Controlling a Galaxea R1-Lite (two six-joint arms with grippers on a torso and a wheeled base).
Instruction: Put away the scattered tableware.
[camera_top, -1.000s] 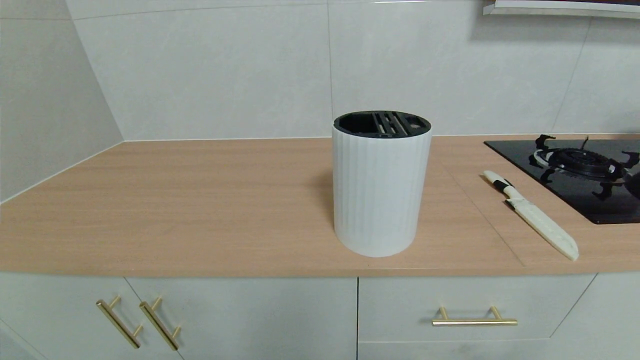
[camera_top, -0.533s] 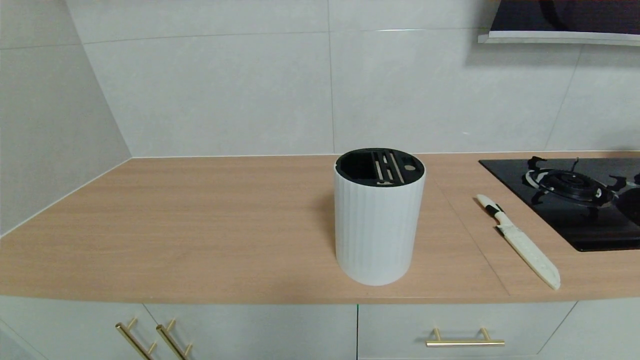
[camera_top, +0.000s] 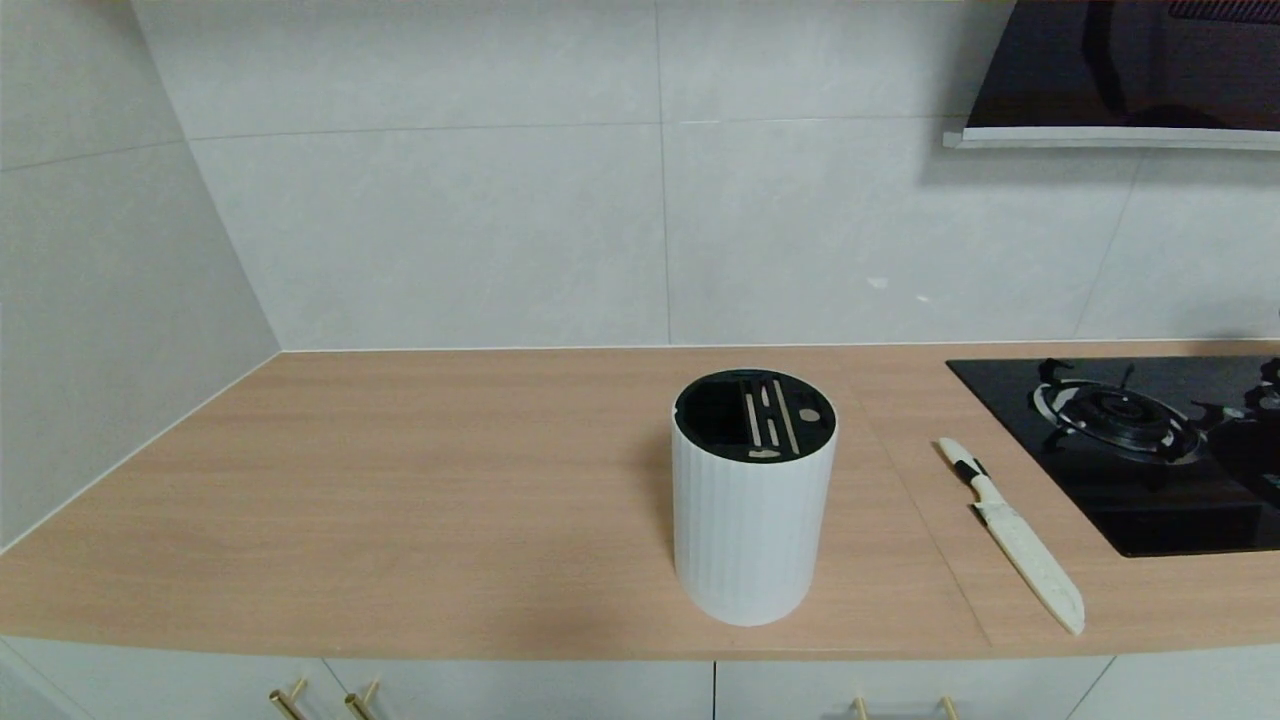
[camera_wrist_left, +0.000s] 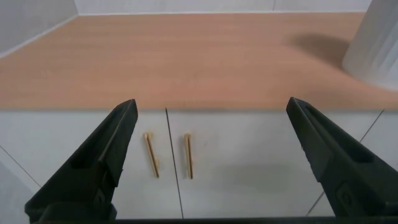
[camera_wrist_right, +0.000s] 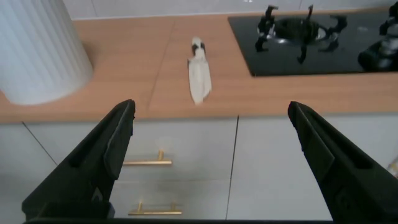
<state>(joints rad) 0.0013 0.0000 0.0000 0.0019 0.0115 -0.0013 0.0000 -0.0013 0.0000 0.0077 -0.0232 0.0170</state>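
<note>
A white ribbed holder (camera_top: 752, 520) with a black slotted top stands near the counter's front edge, right of centre; its side also shows in the wrist views (camera_wrist_left: 376, 50) (camera_wrist_right: 38, 53). A white knife (camera_top: 1012, 533) with a black band on its handle lies flat on the counter between the holder and the stove, blade toward the front edge; the right wrist view has the knife (camera_wrist_right: 199, 71) too. My left gripper (camera_wrist_left: 214, 155) hangs open in front of the cabinet doors, above counter level. My right gripper (camera_wrist_right: 211, 162) is open, also in front of the cabinets, nothing between its fingers.
A black gas stove (camera_top: 1130, 440) takes up the counter's right end, under a range hood (camera_top: 1120, 80). Tiled walls close the back and left. The wooden counter (camera_top: 400, 480) stretches bare to the left of the holder. Cabinet doors with gold handles (camera_wrist_left: 168, 154) sit below.
The head camera has risen and tilted up, so the whole scene sits lower in the picture and more of the range hood has come into sight. Holder and knife keep their places on the counter.
</note>
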